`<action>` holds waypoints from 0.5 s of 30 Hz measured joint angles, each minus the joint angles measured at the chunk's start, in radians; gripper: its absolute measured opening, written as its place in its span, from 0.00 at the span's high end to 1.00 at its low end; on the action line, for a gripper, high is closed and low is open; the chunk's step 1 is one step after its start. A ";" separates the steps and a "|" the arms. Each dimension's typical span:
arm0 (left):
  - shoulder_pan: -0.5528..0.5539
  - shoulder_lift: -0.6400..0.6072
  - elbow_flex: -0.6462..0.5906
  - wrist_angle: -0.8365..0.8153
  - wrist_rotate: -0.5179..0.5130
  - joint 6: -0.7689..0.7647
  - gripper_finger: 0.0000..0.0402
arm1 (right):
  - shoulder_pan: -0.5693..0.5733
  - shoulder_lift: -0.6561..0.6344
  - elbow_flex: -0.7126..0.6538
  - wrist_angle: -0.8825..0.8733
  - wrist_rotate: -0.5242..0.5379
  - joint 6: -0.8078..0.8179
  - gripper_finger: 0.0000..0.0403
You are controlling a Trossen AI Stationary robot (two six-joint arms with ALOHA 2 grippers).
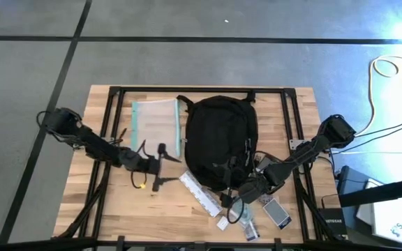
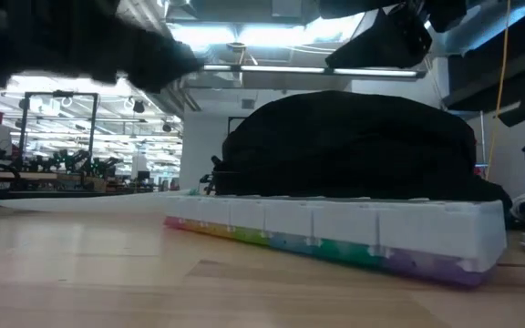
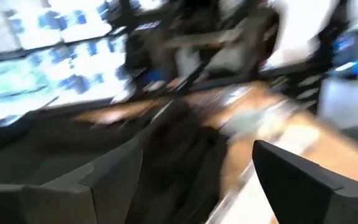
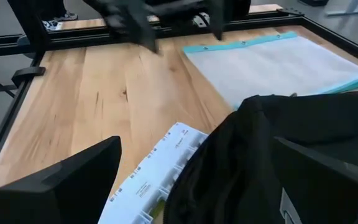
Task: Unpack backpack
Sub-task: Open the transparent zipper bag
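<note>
The backpack (image 1: 220,141) lies mid-table, several items already out beside it — unpacking looks well along. Right gripper (image 1: 239,197) hangs spread and empty at its near edge; left gripper (image 1: 160,166) likewise spread, empty. Next: reach inside.

Left gripper (image 3: 194,180) moved with its two dark fingers (image 3: 303,180) spread wide, nothing between them, over the wooden table (image 3: 278,134), a dark blurred mass, probably the backpack (image 3: 179,149), lying just ahead.

Wooden table (image 1: 110,209) carries the backpack (image 1: 218,136); clear teal-edged pouch (image 1: 157,125) beside it; white pill organiser (image 1: 199,192); phone (image 1: 276,213)
</note>
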 joint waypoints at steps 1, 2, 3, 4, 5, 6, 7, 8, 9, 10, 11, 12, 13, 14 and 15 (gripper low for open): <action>0.000 -0.010 -0.026 -0.009 -0.049 -0.012 0.28 | -0.004 0.000 0.000 0.001 -0.002 0.000 0.03; 0.001 -0.020 -0.050 -0.025 -0.085 -0.032 0.28 | -0.005 0.000 0.000 0.003 -0.003 0.000 0.03; 0.006 -0.027 -0.074 -0.044 -0.112 -0.056 0.28 | -0.006 0.000 0.000 0.003 -0.004 0.000 0.03; 0.010 -0.029 -0.093 -0.074 -0.130 -0.080 0.28 | -0.006 0.000 0.000 0.002 -0.003 0.000 0.03; 0.016 -0.029 -0.110 -0.103 -0.144 -0.099 0.28 | -0.006 0.000 0.000 0.002 -0.003 0.000 0.03; 0.024 -0.026 -0.122 -0.142 -0.165 -0.114 0.28 | -0.006 0.000 0.000 0.003 -0.003 0.000 0.03; 0.037 -0.022 -0.131 -0.180 -0.200 -0.135 0.28 | -0.006 0.000 0.000 0.006 -0.002 -0.003 0.03; 0.054 -0.021 -0.132 -0.211 -0.234 -0.157 0.28 | -0.006 0.000 0.000 0.007 -0.002 -0.004 0.03; 0.072 -0.021 -0.132 -0.235 -0.260 -0.178 0.28 | -0.006 0.000 0.000 0.007 -0.002 -0.005 0.03; 0.089 -0.021 -0.133 -0.251 -0.274 -0.196 0.28 | -0.010 0.000 0.000 0.008 -0.002 -0.005 0.03; 0.109 -0.021 -0.133 -0.260 -0.274 -0.218 0.28 | -0.013 0.000 0.000 0.013 -0.002 -0.005 0.03; 0.129 -0.021 -0.132 -0.265 -0.272 -0.236 0.28 | -0.013 0.000 0.000 0.014 -0.002 -0.005 0.03; 0.146 -0.021 -0.132 -0.263 -0.272 -0.247 0.28 | -0.018 0.000 0.000 0.014 -0.001 -0.005 0.03; 0.162 -0.021 -0.132 -0.253 -0.273 -0.262 0.28 | -0.019 0.000 0.000 0.012 -0.002 -0.005 0.03; 0.178 -0.021 -0.130 -0.248 -0.273 -0.271 0.28 | -0.021 0.000 0.000 0.010 -0.002 -0.005 0.03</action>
